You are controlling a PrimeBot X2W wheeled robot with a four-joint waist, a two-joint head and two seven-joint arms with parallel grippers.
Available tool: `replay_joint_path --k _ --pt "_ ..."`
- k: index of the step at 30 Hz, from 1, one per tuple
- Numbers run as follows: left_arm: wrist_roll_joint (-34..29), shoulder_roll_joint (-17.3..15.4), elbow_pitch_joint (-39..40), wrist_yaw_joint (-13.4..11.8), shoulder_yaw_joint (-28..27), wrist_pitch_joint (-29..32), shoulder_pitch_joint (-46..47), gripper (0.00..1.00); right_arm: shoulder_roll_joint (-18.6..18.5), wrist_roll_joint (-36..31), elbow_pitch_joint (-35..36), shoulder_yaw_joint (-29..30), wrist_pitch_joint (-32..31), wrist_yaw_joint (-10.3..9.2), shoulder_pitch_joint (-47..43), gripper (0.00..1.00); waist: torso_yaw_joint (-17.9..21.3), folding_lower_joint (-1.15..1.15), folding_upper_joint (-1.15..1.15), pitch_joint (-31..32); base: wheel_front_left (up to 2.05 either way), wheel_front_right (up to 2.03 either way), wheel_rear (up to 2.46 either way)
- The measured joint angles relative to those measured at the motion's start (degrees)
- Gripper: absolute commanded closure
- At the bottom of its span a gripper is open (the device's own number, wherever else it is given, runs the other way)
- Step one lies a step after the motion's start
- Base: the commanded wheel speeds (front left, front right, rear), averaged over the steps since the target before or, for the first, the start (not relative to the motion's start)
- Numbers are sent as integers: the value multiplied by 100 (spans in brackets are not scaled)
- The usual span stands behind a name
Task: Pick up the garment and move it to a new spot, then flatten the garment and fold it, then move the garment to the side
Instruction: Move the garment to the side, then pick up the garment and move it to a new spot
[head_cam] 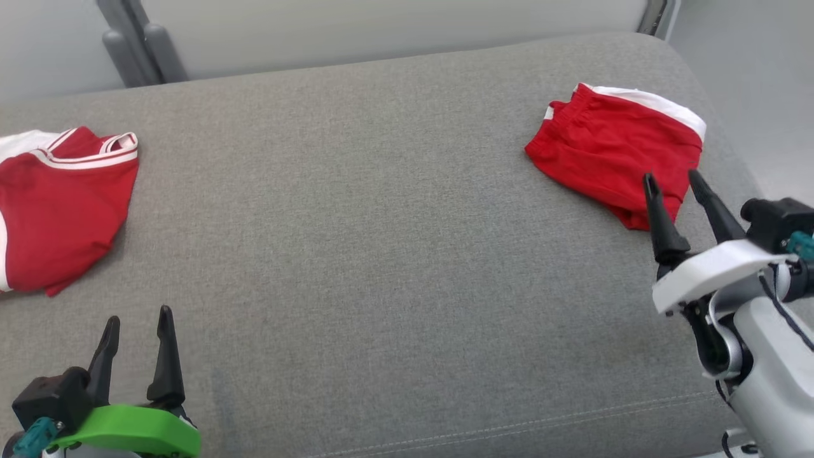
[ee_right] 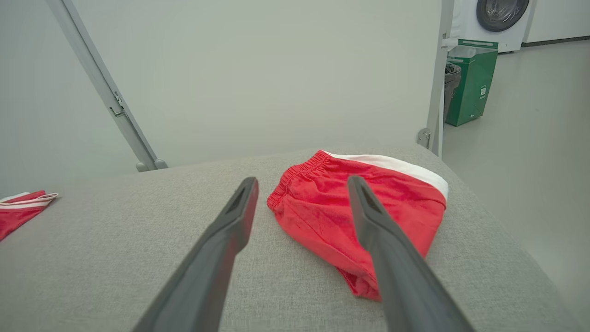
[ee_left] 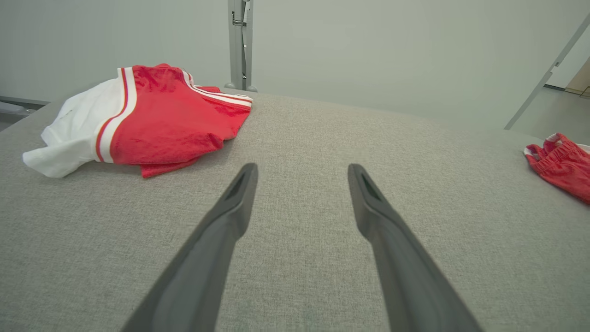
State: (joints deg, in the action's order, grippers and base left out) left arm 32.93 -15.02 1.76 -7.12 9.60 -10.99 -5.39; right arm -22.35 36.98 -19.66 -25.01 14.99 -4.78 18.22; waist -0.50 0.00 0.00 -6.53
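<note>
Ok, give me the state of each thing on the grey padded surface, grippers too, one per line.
red shorts: folded, lying at the right, not held.
red and white jersey: loosely folded, lying at the left, not held.
left gripper: open, empty.
right gripper: open, empty, at the shorts' near edge.

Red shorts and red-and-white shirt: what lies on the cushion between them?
Nothing: between the red shorts and the red-and-white shirt the grey cushion is bare, as the head view shows.
</note>
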Motion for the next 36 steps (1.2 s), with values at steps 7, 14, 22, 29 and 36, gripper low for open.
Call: replay_joint_path --k 7,14,22,29,36 --pt "-211 8 -214 1 183 -78 -152 0 64 -350 138 -12 0 -146 -773 0 178 0 0 269 0 0 0" --pt "-256 26 -322 1 181 -156 -364 0 171 -653 396 -12 -18 -188 -1314 0 267 0 0 515 0 0 0" --pt "-298 74 -341 1 189 -175 -365 0 220 -910 692 192 -18 -231 -1550 0 121 0 0 528 0 0 0" --pt "-345 104 -357 1 199 -225 -359 0 272 -1099 911 278 -18 -232 -1723 0 -191 0 0 581 0 0 0" --pt "-466 107 -327 1 196 -225 -354 0 358 -1263 1037 172 -18 -232 -1763 0 -630 0 0 623 0 0 0"
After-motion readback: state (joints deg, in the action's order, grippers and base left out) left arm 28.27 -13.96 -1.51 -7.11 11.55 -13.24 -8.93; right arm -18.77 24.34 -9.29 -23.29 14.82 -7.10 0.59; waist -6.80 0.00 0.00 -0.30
